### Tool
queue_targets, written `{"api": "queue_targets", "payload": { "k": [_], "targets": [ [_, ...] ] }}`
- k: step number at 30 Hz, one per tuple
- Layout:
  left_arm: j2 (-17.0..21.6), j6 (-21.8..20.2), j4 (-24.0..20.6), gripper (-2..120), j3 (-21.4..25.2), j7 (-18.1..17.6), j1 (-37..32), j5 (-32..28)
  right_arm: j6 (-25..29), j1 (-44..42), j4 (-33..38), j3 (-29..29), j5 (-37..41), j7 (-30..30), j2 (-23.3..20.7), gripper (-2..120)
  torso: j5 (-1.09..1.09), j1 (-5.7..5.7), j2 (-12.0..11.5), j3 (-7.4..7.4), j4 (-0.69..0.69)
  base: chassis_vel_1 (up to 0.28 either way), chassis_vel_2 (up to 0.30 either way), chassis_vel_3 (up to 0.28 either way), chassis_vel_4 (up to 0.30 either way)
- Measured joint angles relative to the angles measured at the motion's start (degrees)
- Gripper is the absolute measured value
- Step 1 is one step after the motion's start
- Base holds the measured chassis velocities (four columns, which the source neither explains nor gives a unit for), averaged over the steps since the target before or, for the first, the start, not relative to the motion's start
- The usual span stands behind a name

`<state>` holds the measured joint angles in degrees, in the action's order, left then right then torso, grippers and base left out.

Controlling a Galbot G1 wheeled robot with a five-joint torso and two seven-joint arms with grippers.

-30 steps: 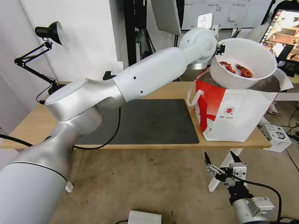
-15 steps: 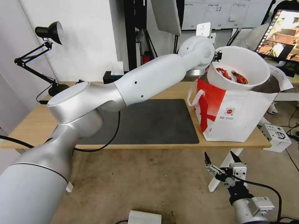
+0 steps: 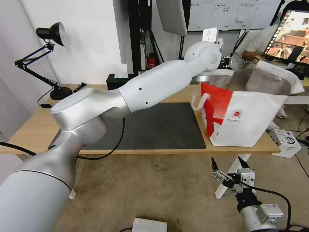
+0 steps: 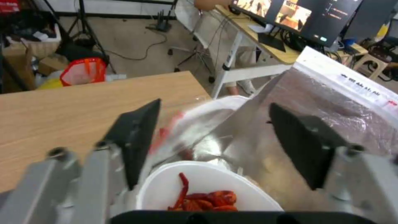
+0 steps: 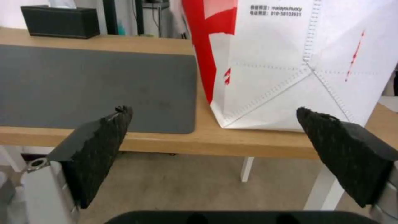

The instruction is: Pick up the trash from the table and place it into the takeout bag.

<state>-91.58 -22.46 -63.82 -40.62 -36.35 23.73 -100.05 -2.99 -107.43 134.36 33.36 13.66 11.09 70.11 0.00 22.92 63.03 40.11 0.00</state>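
1. Light-wood worktop carries a dark grey rectangular mat and the boxy white-and-red takeout bag.
2. Left gripper hangs over the bag mouth, fingers spread, holding nothing.
3. White bowl of red shells lies inside the foil lining.
4. Right gripper waits open in front of the worktop edge.

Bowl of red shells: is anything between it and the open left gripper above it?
Nothing visible. The bowl sits inside the takeout bag, against the foil lining, directly below the left gripper, whose jaws are spread. The right gripper is in front of the table edge.
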Motion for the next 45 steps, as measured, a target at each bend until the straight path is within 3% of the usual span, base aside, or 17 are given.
{"api": "queue_targets", "payload": {
  "k": [7,13,19,22,31,34,36,38,45],
  "targets": [
    [0.08,-0.23,-0.65,99,1.21,0.00,-1.09,0.97,0.00,0.00,0.00,0.00,0.00,0.00,0.00,100,0.00,0.00,0.00,0.00,0.00,0.000,0.000,0.000,0.000],
    [0.24,-1.97,-1.24,100,3.23,0.39,-1.80,2.59,0.00,0.00,0.00,0.00,0.00,0.00,0.00,100,0.00,0.00,0.00,0.00,0.00,0.000,0.000,0.000,0.000],
    [1.36,-2.29,-2.24,100,4.76,3.53,-3.00,5.89,0.00,0.00,0.00,0.00,0.00,0.00,0.00,100,0.00,0.00,0.00,0.00,-0.02,0.000,0.000,0.000,0.000],
    [5.10,-0.72,-4.42,100,3.50,8.33,-3.28,8.92,0.00,0.00,0.00,0.00,0.00,0.00,0.00,100,0.00,0.00,0.00,0.00,-0.01,0.000,0.000,0.000,0.000],
    [14.08,1.38,-10.01,100,2.15,13.66,-4.41,13.51,0.00,0.00,0.00,0.00,0.00,0.00,0.00,100,-0.01,0.00,0.00,0.00,0.00,0.000,0.000,0.000,0.000],
    [19.12,2.95,-13.39,100,1.54,16.35,-5.87,19.64,0.00,0.00,0.00,0.00,0.00,0.00,0.00,100,-0.01,0.00,0.00,0.00,0.00,0.000,0.000,0.000,0.000],
    [19.85,3.28,-13.76,100,1.44,16.93,-6.18,21.03,0.00,0.00,0.00,0.00,0.00,0.00,0.00,100,-0.02,0.00,0.00,0.00,0.00,0.000,0.000,0.000,0.000],
    [23.88,4.81,-16.46,100,1.69,19.88,-9.13,26.24,0.00,0.00,0.00,0.00,0.00,-0.01,0.00,100,-0.02,0.00,0.00,0.00,0.00,0.000,0.000,0.000,0.000],
    [30.85,7.54,-20.91,100,4.11,24.72,-14.92,31.52,0.00,0.00,0.00,0.01,0.00,0.01,0.00,100,-0.01,0.00,-0.01,0.00,-0.01,0.000,0.000,0.000,0.000]
  ]
}}
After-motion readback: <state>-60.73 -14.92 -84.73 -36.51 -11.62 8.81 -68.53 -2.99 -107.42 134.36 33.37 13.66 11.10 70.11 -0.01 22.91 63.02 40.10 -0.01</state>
